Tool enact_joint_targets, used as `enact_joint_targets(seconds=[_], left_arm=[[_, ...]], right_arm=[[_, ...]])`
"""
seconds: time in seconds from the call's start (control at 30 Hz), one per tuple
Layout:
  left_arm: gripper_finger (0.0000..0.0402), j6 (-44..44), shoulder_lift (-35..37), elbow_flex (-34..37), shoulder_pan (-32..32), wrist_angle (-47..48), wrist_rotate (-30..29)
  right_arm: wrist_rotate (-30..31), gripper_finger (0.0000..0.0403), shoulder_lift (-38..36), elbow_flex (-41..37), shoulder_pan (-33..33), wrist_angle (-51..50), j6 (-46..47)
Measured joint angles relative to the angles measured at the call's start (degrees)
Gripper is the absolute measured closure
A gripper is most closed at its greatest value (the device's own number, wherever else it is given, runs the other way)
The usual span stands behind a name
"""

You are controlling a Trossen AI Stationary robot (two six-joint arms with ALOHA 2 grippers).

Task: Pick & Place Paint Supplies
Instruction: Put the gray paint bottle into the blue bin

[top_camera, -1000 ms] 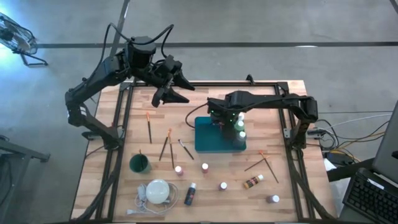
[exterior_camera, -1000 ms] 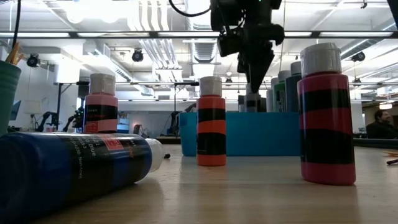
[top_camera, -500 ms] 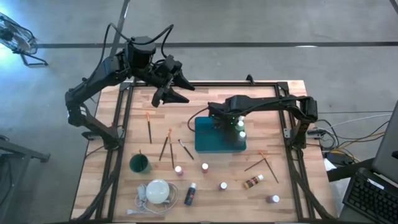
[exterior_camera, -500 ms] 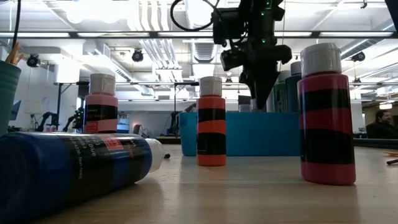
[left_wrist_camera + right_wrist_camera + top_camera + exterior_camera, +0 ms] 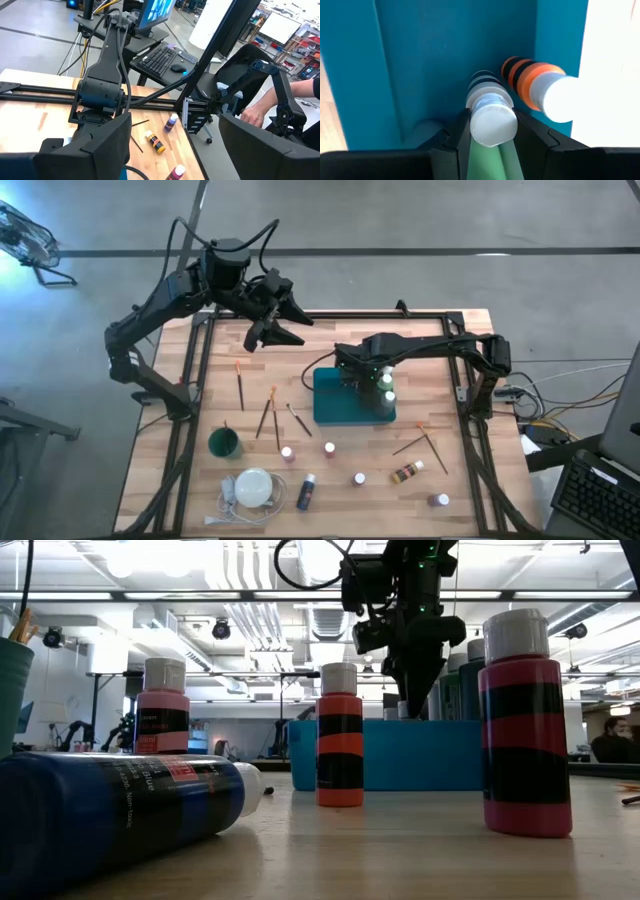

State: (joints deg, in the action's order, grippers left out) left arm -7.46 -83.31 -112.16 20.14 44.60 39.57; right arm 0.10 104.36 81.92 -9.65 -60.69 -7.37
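Observation:
My right gripper (image 5: 362,377) reaches down into the teal tray (image 5: 335,408) and is shut on a white-capped paint bottle (image 5: 485,85) with a pale and dark striped body. Beside it in the tray stands an orange and black bottle (image 5: 532,80). In the low view the right gripper (image 5: 415,675) dips behind the tray's wall (image 5: 440,755), which hides the bottle's base. My left gripper (image 5: 276,322) hangs open, high over the table's far left part. Brushes (image 5: 268,416) and more bottles (image 5: 329,448) lie on the table in front of the tray. My right gripper pinches the bottle at its white cap (image 5: 492,122), one finger (image 5: 457,132) on each side. The fingers come from above, pointing down. The bottle stays upright inside the tray. The tray wall hides whether its base rests on the tray floor.
A green cup (image 5: 224,443) and a white disc with a cord (image 5: 253,487) sit near the front left. Red bottles (image 5: 525,720) and a lying blue one (image 5: 120,810) stand close to the low camera. A person's hand (image 5: 255,115) shows beyond the table.
My right gripper has sunk straight down with the bottle, which was partly above the tray's wall and now stands lower behind it. For the last half second it has moved only a little.

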Motion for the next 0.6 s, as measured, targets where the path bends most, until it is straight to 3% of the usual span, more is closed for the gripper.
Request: enact_joint_targets(seconds=[0.3,0.6], left_arm=[[0.0097,0.0,0.0,0.0,0.0,0.0,0.0],[0.0097,0.0,0.0,0.0,0.0,0.0,0.0]], right_arm=[[0.0,0.0289,-0.2,-1.7,0.0,0.5,0.5],[-0.1,0.0206,0.0,-1.1,0.0,0.4,-0.1]])
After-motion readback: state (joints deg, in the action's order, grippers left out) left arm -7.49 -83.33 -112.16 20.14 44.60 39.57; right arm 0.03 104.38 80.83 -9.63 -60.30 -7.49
